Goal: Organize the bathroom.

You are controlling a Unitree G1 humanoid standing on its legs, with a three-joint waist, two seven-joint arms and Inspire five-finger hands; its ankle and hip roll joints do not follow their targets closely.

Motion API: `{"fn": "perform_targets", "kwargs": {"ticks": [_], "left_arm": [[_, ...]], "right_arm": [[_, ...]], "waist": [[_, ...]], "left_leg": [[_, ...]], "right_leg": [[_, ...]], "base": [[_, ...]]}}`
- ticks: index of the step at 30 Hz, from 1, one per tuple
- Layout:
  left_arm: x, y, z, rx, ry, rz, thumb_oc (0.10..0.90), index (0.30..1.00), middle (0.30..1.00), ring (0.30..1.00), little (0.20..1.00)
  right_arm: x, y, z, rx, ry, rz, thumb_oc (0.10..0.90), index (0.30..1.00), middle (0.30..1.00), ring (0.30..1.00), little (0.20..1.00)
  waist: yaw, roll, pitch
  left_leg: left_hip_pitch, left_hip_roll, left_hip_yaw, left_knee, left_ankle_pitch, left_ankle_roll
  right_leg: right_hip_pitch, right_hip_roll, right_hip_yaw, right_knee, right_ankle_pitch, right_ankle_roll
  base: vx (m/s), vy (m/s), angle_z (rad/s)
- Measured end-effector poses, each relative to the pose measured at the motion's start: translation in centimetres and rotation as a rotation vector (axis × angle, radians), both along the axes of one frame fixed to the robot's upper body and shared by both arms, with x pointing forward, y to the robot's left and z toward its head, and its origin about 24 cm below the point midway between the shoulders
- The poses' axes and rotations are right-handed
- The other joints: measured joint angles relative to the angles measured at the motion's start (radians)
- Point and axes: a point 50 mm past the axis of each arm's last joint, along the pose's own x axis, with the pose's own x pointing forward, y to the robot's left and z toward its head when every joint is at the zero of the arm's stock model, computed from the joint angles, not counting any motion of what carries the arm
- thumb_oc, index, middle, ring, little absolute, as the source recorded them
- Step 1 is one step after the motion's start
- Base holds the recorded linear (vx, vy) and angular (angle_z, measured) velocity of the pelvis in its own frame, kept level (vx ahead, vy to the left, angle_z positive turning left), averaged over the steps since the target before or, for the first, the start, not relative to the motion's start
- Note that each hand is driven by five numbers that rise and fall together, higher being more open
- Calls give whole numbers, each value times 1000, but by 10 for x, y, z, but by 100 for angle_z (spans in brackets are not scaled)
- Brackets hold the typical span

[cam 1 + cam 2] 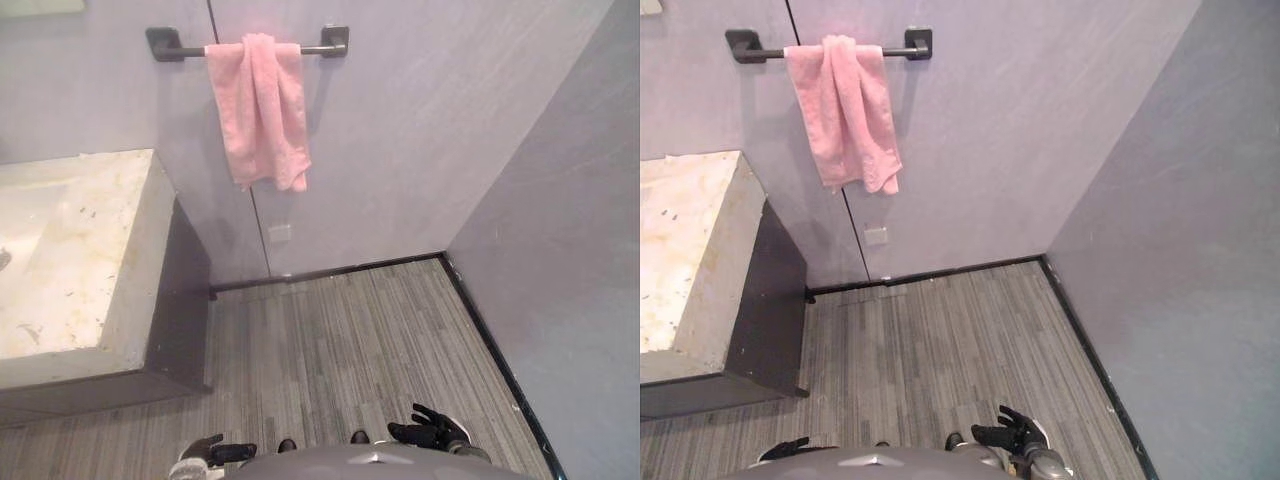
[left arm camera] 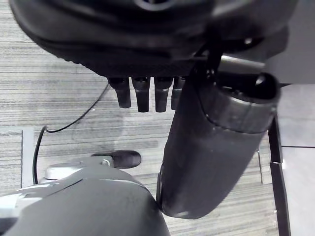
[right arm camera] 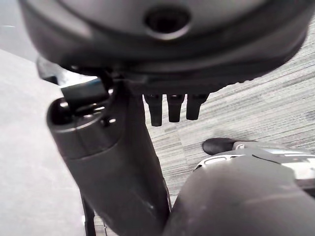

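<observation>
Left eye view: pink towel [image 1: 262, 110] hangs bunched over a dark wall bar [image 1: 325, 47], draped roughly at the bar's centre, folds uneven, so prob the thing to tidy in the bathroom job, tho that's a guess. Pale stone counter [image 1: 85, 255] w/ a dark base sits at the left, against the wall; striped grey floor [image 1: 350, 330] runs to the corner. Both hands low at the bottom edge, well apart from the towel: left hand [image 1: 215, 452] and right hand [image 1: 430, 432], neither on anything, hanging at the sides as if at rest before a reach. Right eye view: same scene, towel [image 1: 845, 110] on the bar [image 1: 912, 45], right hand [image 1: 1005, 432] w/ fingers loosely spread over the floor, left hand [image 1: 788, 448] just peeking in at the bottom edge. Left wrist view: left hand's fingers [image 2: 142, 98] hang straight down in a row toward the floor, relaxed, nothing between them. Right wrist view: right hand's fingers [image 3: 170, 108] likewise straight, pointing down, empty. Judgement: task looks barely started; next move needs an arm raised high to the bar, and the towel being soft will sag and slip if pinched at one edge only
</observation>
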Motion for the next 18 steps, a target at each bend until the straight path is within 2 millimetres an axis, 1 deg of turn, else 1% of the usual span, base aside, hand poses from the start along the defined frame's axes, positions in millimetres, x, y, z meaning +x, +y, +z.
{"fn": "perform_targets", "kwargs": {"ticks": [3,6,18], "left_arm": [[3,0,1,4,-7,-23,800,900,900,900,900],[9,0,2,2,-21,-42,800,900,900,900,900],[10,-1,1,-7,-21,-47,800,900,900,900,900]], "right_arm": [[1,0,0,0,-3,-1,800,900,900,900,900],[2,0,1,1,-7,-3,800,900,900,900,900],[4,0,1,1,-8,0,800,900,900,900,900]], "waist": [[0,0,8],[0,1,18],[1,1,18]], "left_leg": [[0,0,0,0,0,0],[0,0,0,0,0,0],[3,0,0,0,0,0]], "right_leg": [[0,0,0,0,0,0],[0,0,0,0,0,0],[4,0,-1,0,0,0]], "base": [[0,0,0],[0,0,0],[0,0,0]]}}
